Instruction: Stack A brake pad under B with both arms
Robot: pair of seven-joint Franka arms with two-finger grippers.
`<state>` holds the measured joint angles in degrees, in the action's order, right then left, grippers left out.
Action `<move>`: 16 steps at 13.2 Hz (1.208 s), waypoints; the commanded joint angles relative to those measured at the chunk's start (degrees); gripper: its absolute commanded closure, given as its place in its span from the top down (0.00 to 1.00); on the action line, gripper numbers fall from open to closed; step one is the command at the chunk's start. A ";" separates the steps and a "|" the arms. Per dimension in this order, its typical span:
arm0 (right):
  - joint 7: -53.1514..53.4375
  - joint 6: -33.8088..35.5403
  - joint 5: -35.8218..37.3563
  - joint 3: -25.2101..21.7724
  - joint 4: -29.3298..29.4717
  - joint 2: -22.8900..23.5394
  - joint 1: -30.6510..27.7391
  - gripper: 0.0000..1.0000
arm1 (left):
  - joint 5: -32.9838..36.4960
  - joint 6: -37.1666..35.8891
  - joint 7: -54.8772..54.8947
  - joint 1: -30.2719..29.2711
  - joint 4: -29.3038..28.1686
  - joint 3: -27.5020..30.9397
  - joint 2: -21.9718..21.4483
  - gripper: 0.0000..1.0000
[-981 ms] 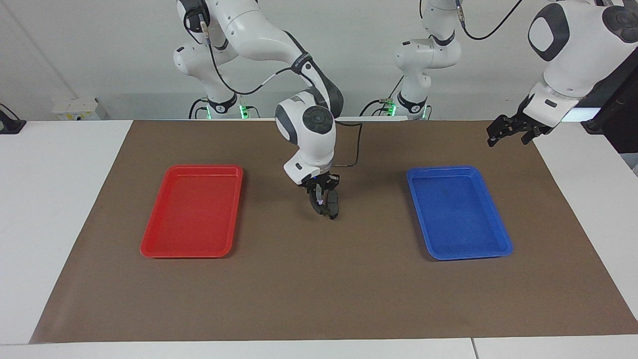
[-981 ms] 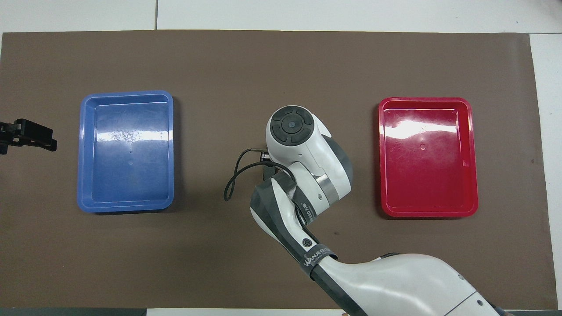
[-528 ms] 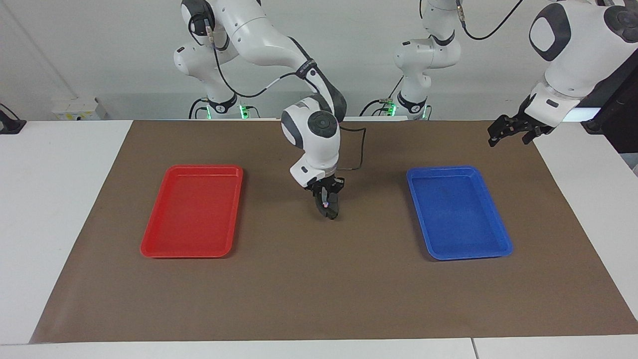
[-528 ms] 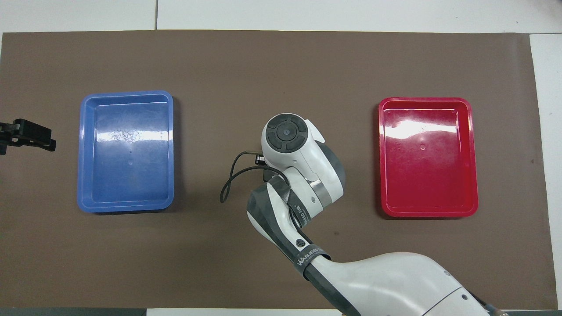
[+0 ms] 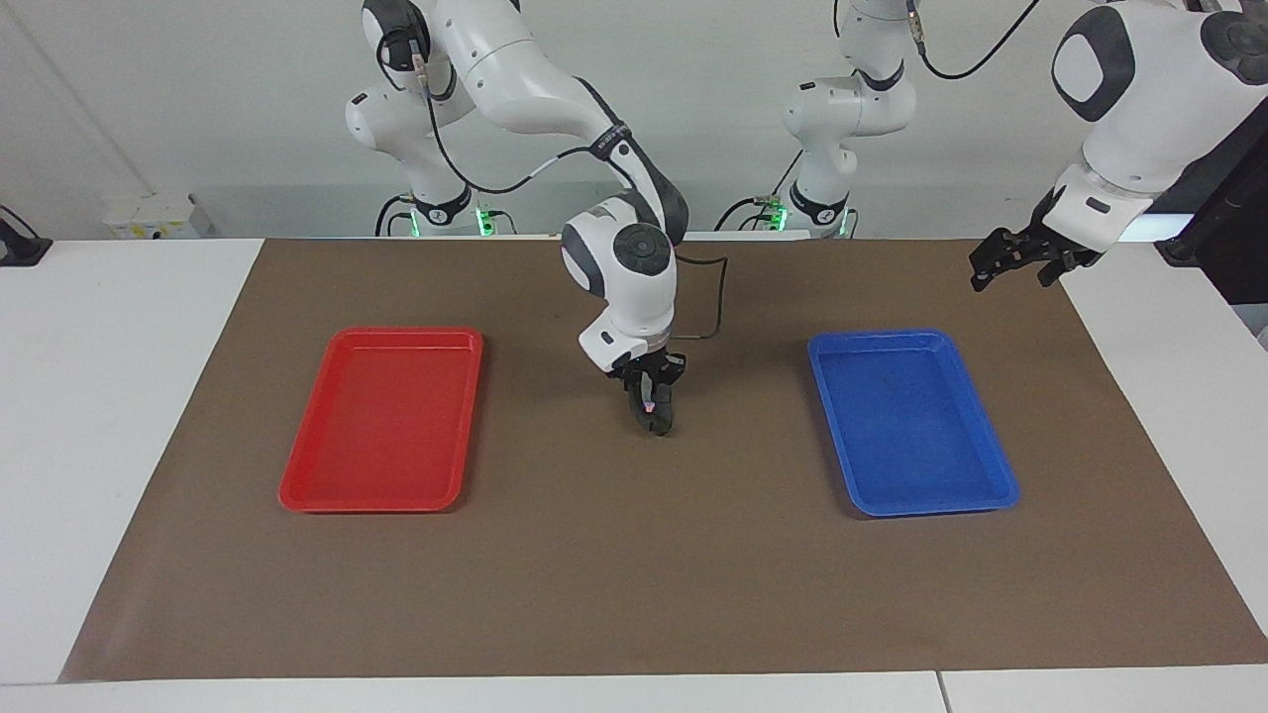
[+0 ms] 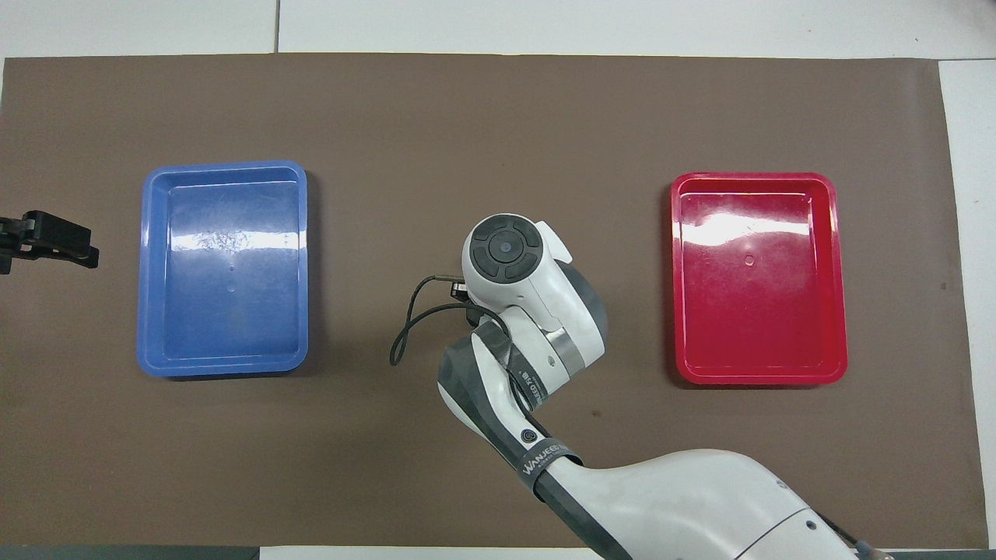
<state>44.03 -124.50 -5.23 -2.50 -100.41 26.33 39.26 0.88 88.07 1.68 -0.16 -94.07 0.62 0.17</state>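
right gripper (image 5: 651, 416) low over the mat between red tray (image 5: 381, 419) and blue tray (image 5: 909, 422), fingers clamping a dark brake pad (image 5: 662, 410) | left gripper (image 5: 1010, 259) waits, open and empty | risk: pad slips, tilts on release

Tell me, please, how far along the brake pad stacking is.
Done: nothing stacked shows; the red tray and blue tray are empty. In hand: the right tool is down at the mat between them, with what looks like the A brake pad at its tips. The left tool waits over the mat's edge. Left: B, unseen, on top.
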 commanded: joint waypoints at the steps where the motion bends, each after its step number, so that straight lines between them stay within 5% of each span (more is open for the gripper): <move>1: 0.80 -1.36 -0.74 0.66 -1.63 -1.28 -0.06 0.00 | -0.52 -0.36 0.52 -0.37 -0.50 -0.09 -0.52 1.00; 10: 0.53 -3.38 -0.74 0.83 -2.77 -1.45 -0.06 0.02 | -0.52 -0.36 0.52 -0.37 -0.41 -0.09 -0.52 1.00; 11: 0.53 -3.55 -0.74 0.83 -2.86 -1.45 -0.06 0.09 | -0.52 -0.36 0.43 -0.37 -0.50 -0.09 -0.52 1.00; 12: 0.53 -4.25 -0.74 0.83 -3.21 -1.45 -0.15 0.41 | -0.52 -0.36 0.52 -0.37 -0.50 -0.09 -0.52 1.00; 13: 0.62 -5.39 -0.74 0.83 -4.17 -1.63 -0.06 0.89 | -0.52 -0.36 0.43 -0.37 -0.50 -0.09 -0.52 1.00; 14: 0.62 -6.18 -0.83 0.83 -4.70 -1.80 0.55 1.00 | -0.52 -0.36 0.52 -0.37 -0.50 -0.09 -0.52 1.00; 16: 0.71 -5.06 -0.74 0.75 -4.01 -1.81 0.73 1.00 | -0.52 -0.36 0.43 -0.37 -0.50 -0.09 -0.52 1.00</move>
<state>44.03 -129.17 -5.25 -1.97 -103.00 25.96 39.81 0.87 88.07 1.68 -0.18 -94.07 0.61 0.17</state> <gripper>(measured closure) 0.251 0.000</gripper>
